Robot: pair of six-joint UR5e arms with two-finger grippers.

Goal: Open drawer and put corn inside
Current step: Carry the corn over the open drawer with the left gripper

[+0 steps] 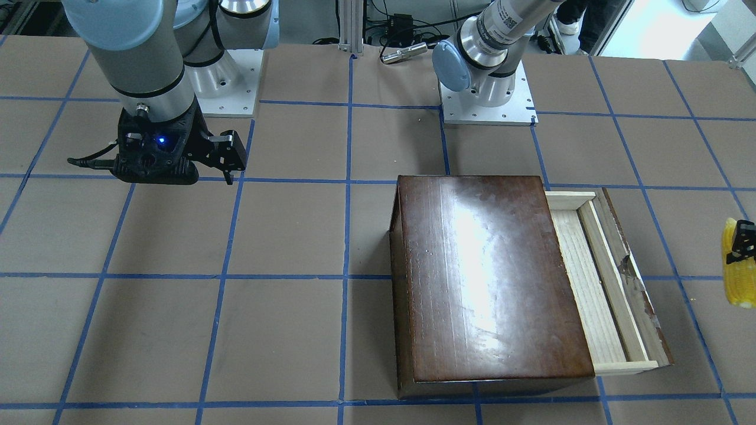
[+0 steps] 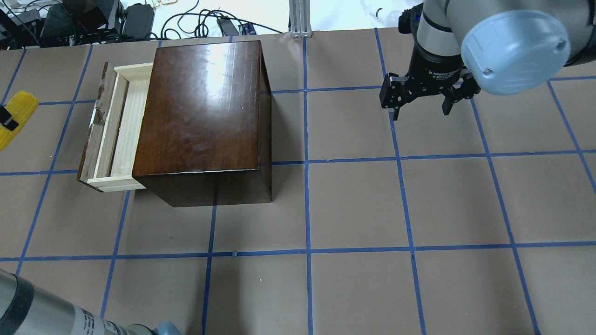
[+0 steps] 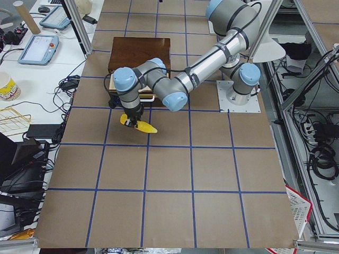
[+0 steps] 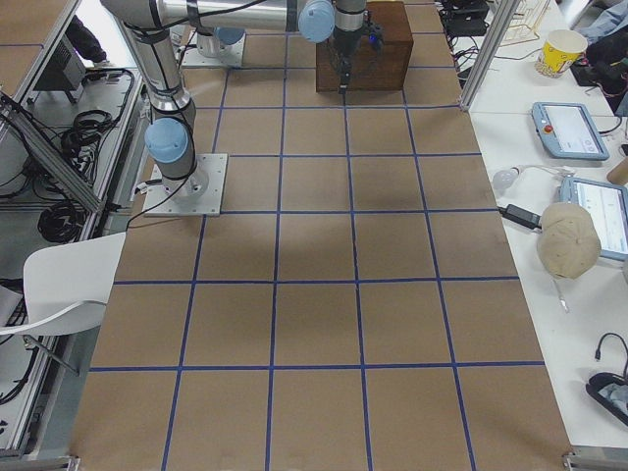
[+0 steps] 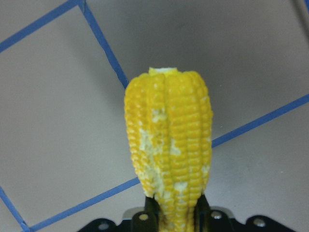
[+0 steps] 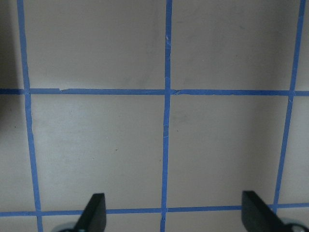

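Note:
My left gripper is shut on the yellow corn, which sticks out past the fingers well above the table. In the overhead view the corn and left gripper are at the far left edge, beyond the drawer front. The drawer of pale wood with a dark worn front is pulled partly out of the glossy dark-brown box, and its visible part is empty. It also shows in the front-facing view. My right gripper is open and empty, hovering over bare table far right of the box.
The table is brown paper with a blue tape grid. Both arm bases stand at the robot's edge. Cables and gear lie beyond the far edge behind the box. Side benches hold tablets and a cup.

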